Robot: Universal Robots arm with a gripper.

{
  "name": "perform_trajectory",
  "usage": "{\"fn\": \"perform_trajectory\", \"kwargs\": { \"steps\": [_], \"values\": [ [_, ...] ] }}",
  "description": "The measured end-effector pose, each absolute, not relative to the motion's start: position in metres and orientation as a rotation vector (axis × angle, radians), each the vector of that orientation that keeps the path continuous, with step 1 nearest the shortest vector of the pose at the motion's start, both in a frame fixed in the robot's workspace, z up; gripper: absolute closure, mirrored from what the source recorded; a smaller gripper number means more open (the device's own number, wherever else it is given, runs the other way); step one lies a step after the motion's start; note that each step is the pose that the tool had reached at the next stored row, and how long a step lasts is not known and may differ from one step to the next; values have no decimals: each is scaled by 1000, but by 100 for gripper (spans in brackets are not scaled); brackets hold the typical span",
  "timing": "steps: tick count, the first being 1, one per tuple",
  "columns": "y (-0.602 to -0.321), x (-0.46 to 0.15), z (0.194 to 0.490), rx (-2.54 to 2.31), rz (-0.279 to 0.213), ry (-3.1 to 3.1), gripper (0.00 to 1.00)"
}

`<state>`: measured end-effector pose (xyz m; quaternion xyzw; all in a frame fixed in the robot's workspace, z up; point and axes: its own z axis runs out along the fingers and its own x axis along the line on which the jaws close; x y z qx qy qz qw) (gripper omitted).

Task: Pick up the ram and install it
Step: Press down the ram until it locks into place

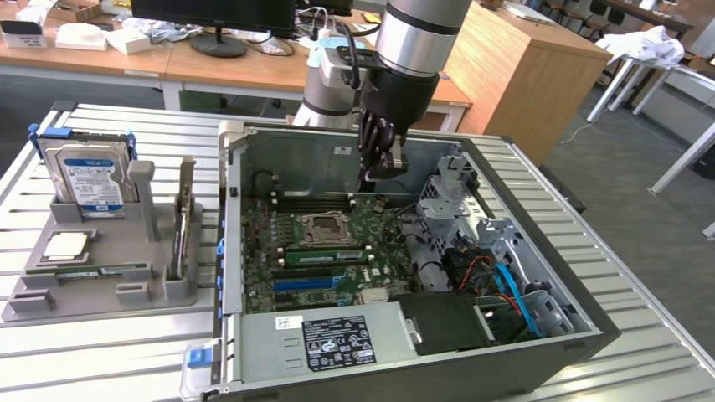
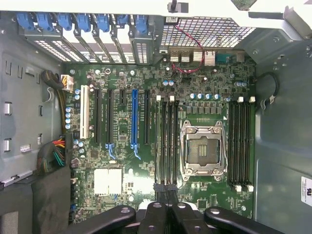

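The ram (image 1: 327, 255), a long green stick, sits in a memory slot beside the open processor socket (image 1: 324, 226) inside the computer case (image 1: 525, 335). My gripper (image 1: 380, 172) hangs above the motherboard, under the arm's silver wrist, apart from the ram. In the wrist view the black fingers (image 2: 155, 214) are pressed together with nothing between them; the gripper (image 2: 168, 197) is over one end of the dark slots (image 2: 166, 141) next to the socket (image 2: 201, 148).
A grey parts holder (image 1: 100, 285) on the exterior view's left carries a hard drive (image 1: 90, 180), a square silver chip (image 1: 65, 244) and a thin green strip (image 1: 95, 270). The case walls, drive cage (image 1: 453, 197) and cables (image 1: 503, 285) crowd the motherboard. Blue card clips (image 2: 80, 22) line the case's rear.
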<state>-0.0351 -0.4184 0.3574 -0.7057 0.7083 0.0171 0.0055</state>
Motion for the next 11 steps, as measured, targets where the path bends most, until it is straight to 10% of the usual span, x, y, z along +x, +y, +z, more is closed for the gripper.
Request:
{"fn": "perform_trajectory", "kwargs": {
  "steps": [11],
  "values": [
    [-418,-34,357,-2210,53,2217,90]
  ]
}}
